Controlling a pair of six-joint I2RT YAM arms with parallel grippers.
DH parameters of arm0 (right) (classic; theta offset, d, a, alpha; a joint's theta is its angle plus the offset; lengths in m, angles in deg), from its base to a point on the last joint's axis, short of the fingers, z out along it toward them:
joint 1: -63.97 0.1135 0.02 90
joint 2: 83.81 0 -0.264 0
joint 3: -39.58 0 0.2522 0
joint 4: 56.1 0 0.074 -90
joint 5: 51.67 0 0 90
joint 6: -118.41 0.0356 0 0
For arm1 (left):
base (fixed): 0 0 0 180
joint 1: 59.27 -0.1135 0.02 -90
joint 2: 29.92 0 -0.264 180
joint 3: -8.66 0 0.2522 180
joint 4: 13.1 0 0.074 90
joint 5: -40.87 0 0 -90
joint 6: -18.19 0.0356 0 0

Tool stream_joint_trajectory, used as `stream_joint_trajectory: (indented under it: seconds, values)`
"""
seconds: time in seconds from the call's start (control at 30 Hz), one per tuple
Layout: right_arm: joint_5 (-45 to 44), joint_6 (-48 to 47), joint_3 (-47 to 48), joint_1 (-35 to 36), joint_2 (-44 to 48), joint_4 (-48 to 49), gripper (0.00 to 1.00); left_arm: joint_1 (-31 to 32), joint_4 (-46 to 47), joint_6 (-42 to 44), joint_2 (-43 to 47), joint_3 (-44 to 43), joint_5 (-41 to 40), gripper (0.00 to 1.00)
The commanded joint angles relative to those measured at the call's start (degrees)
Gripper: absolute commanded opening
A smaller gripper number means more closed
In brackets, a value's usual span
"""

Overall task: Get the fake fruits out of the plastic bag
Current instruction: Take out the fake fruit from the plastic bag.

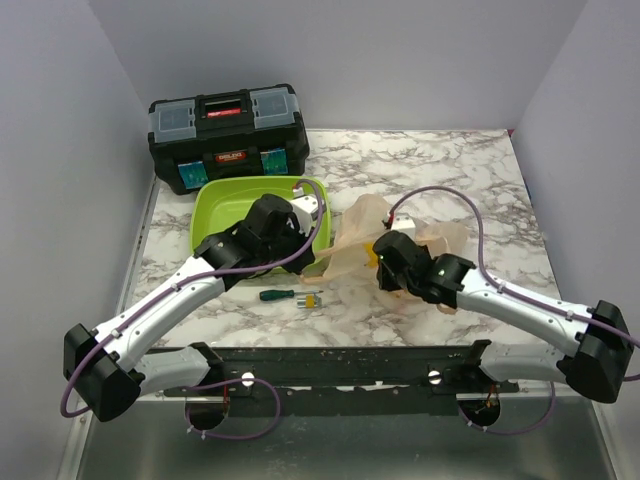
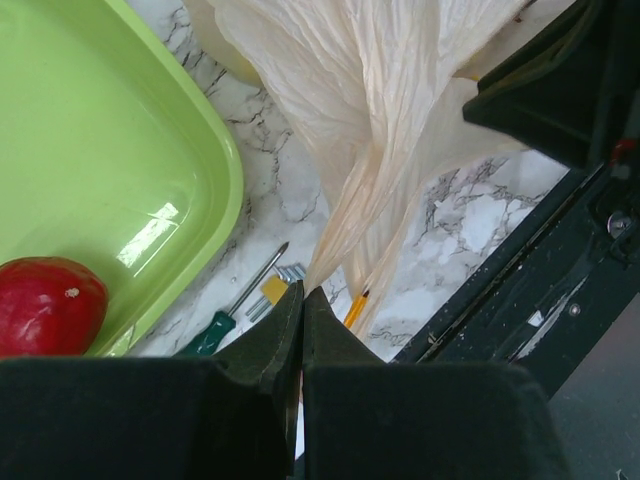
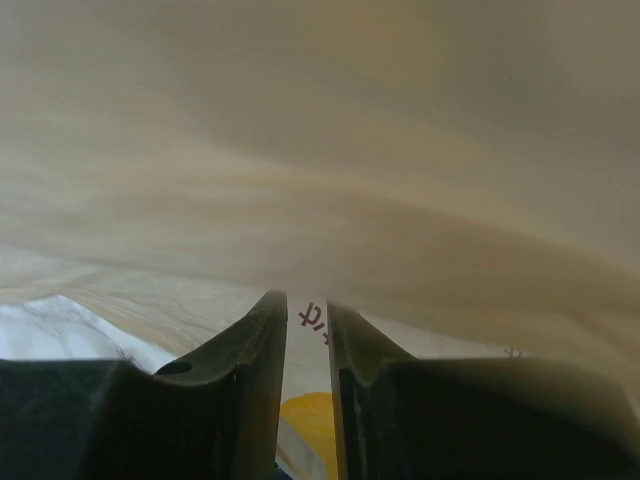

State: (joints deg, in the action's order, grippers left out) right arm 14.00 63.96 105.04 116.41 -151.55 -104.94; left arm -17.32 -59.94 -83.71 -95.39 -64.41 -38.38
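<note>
The peach plastic bag [image 1: 360, 225] lies crumpled right of the lime-green tray [image 1: 215, 205]. My left gripper [image 1: 312, 262] is shut on a stretched corner of the bag, with the jaws pressed together in the left wrist view [image 2: 303, 292]. The bag [image 2: 370, 110] rises from its tips. My right gripper [image 1: 385, 255] is pushed in under the bag film [image 3: 320, 150], its jaws a narrow gap apart [image 3: 307, 300]. A yellow fruit [image 3: 305, 425] shows low between its fingers, not clearly held. It also shows beside that gripper in the top view [image 1: 382, 243]. The other fruits in the bag are hidden.
A shiny red toy fruit sits in the tray [image 2: 100, 130]. A green-handled screwdriver [image 1: 277, 295] and small yellow bits [image 1: 312, 298] lie in front of the tray, next to a pencil [image 2: 357, 305]. A black toolbox [image 1: 228, 135] stands at the back left.
</note>
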Motion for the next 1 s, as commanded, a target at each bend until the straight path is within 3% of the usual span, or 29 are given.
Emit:
stream_joint_trajectory:
  seconds: [0.0, 0.2, 0.37, 0.57, 0.77, 0.97]
  values:
    - [9.1, 2.6, -9.1, 0.8, 0.5, 10.2, 0.26, -0.1, 1.1, -0.3, 1.6, 1.4, -0.9, 0.0]
    - [13.0, 6.9, -15.3, 1.1, -1.7, 17.7, 0.36, -0.1, 1.1, -0.5, 1.0, 2.9, -1.1, 0.0]
    - [5.6, 7.8, -10.4, 1.1, 0.2, 10.9, 0.41, -0.1, 1.0, -0.6, 1.1, 3.2, -0.2, 0.0]
    - [-2.0, 3.7, -6.7, 1.1, 3.2, 6.0, 0.56, -0.1, 1.4, -0.6, 0.9, 2.7, 1.0, 0.0]
    - [-11.3, -0.2, -1.9, 1.1, -2.1, -1.7, 0.67, -0.1, 2.3, -1.5, 0.6, 3.1, 2.4, 0.0]
    - [-16.5, -4.9, 2.2, 1.1, -7.7, -4.3, 0.69, -0.1, 2.6, -0.9, 0.3, 3.5, 2.2, 0.0]
